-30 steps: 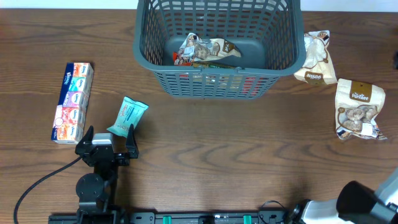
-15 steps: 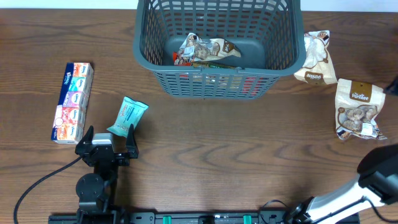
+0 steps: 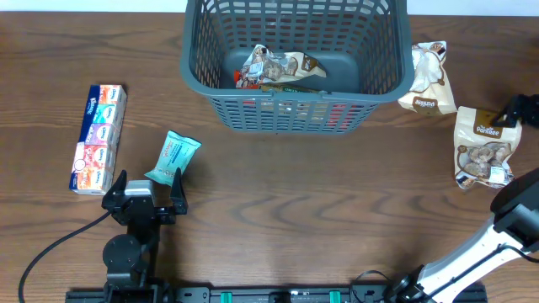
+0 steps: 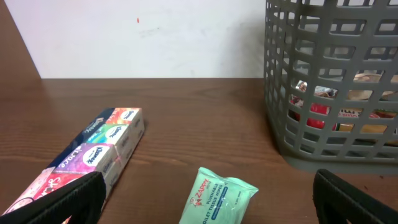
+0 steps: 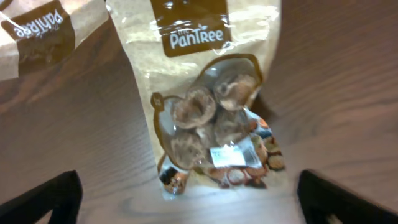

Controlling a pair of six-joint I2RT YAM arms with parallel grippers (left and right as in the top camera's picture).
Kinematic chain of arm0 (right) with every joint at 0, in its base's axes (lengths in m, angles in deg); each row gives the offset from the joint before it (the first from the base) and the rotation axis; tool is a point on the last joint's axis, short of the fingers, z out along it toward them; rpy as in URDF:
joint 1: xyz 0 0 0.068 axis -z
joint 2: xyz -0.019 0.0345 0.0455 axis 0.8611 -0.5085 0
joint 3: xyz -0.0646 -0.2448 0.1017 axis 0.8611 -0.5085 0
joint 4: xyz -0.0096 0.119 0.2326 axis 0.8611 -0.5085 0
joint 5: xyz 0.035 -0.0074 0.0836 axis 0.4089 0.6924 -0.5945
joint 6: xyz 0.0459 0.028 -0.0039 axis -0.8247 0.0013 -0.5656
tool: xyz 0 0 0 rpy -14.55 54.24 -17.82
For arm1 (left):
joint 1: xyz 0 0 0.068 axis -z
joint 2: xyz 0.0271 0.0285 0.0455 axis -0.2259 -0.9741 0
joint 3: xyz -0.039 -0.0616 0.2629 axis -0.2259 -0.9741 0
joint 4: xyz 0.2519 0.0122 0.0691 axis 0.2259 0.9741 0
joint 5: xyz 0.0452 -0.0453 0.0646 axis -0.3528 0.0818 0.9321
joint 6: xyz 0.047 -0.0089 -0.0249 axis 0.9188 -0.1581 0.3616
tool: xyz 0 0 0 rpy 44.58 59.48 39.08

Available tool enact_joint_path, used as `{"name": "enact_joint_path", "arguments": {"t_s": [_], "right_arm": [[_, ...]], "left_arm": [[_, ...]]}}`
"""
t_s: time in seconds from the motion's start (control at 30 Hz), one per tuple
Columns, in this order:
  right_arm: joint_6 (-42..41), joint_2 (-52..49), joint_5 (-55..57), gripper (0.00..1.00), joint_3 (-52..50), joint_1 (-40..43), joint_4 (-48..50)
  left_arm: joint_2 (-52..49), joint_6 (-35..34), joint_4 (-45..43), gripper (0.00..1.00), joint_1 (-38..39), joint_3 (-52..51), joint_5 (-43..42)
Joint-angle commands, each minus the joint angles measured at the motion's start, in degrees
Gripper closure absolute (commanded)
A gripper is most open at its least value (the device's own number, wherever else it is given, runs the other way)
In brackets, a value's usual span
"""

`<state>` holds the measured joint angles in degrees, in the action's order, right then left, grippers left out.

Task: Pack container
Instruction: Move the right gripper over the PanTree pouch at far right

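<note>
Two arms: the left one sits at the lower left just as it did a second ago. The right one has come down and in from the right edge of the overhead view.
Left gripper [image 3: 149, 187]: fingers spread wide and holding nothing. A teal tissue pack [image 3: 173, 157] lies just ahead of its fingertips.
Right gripper [image 5: 186, 193]: fingers wide apart and empty. It now hangs over a brown-and-clear snack bag [image 3: 484, 145] at the right edge, which fills its wrist view.
Basket [image 3: 290, 109]: dark grey, top centre of the wooden table [image 3: 337, 202], unmoved. A few snack packs [image 3: 278, 69] lie on its floor.
Second snack bag [image 3: 428, 77]: just beside the basket's right wall, in the same place as before.
Boxed tissue strip [image 3: 99, 137]: far left, lying lengthwise, unchanged.
</note>
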<state>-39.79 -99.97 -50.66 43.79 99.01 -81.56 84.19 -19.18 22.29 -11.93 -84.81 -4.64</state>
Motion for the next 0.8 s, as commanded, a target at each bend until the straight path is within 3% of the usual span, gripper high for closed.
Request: {"name": "enact_joint_path", "arguments": {"t_s": [0.0, 0.37, 0.77], "right_arm": [[3.6, -0.3, -1.8, 0.01, -1.3, -0.9, 1.4], [3.6, 0.9, 4.1, 0.01, -6.7, -1.4, 5.8], [2.1, 12.6, 6.9, 0.01, -31.2, -2.1, 26.1]], "left_arm": [[0.4, -0.3, 0.8, 0.01, -0.1, -1.8, -1.0], [0.4, -0.3, 0.8, 0.01, -0.1, -1.8, -1.0], [0.4, -0.3, 0.8, 0.01, -0.1, -1.8, -1.0]]}}
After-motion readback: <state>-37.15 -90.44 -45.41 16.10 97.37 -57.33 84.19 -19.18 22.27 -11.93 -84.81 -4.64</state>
